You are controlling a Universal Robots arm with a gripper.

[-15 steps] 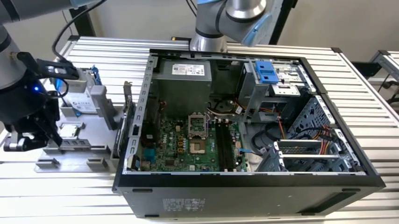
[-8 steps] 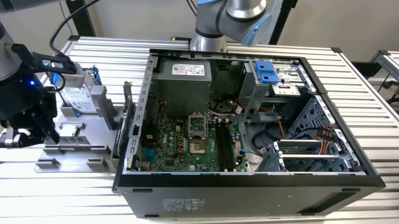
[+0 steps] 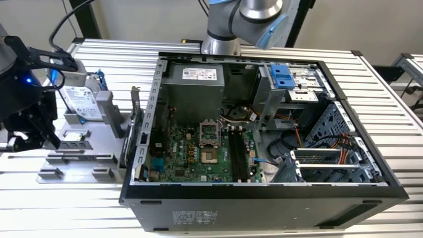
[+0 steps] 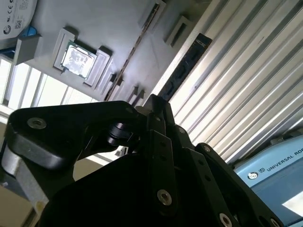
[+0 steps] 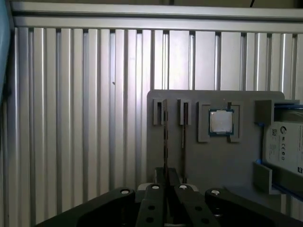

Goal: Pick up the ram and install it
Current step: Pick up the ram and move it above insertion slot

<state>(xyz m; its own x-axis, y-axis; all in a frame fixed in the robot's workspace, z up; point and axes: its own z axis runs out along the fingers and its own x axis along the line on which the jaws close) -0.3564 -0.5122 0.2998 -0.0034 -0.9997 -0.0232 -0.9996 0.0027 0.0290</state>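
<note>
Grey holder [image 5: 208, 161] held ram [image 4: 135, 47] on edge in a slot, processor chip [image 5: 221, 122], hard drive [image 3: 82, 101] | gripper [image 5: 166, 175] hung low over ram's end | grip: could not tell

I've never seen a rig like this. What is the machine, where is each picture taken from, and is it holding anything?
This is one robot arm with a black hand at its end. The exterior view comes from a camera off the arm, looking at a ribbed metal table with an open computer case on it. On the exterior view's left, a gray holder carries parts: a hard drive, a processor chip and the ram, a thin greenish stick. Both wrist views come from cameras riding on the arm, looking past the hand at that holder. The hand hangs over the holder; whether it grips anything cannot be told.
</note>
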